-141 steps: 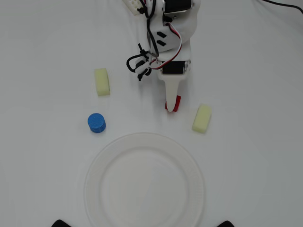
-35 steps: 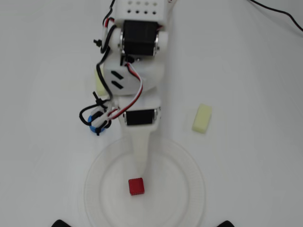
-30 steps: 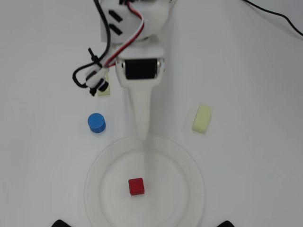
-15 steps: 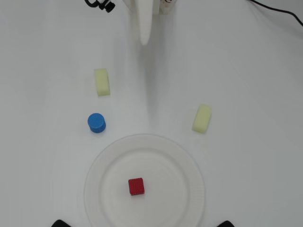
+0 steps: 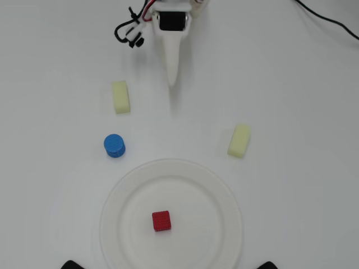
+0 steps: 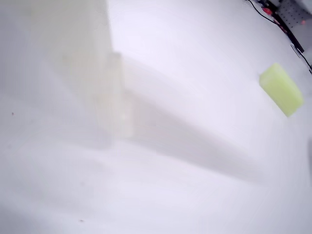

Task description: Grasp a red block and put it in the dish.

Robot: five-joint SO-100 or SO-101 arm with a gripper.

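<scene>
Overhead view: you see the red block lying in the dish, slightly toward 10 o'clock of its centre. The gripper sits at 12 o'clock, well apart, holding nothing; you cannot tell whether its jaws are parted. Wrist view: a pale yellow oblong block lies at 2 o'clock, with a blurred white finger at 10 o'clock.

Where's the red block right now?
In the overhead view, the red block lies inside the dish, slightly left of and above its centre, well below the blue cylinder.

2 yellow blks, blue cyl, cable
</scene>
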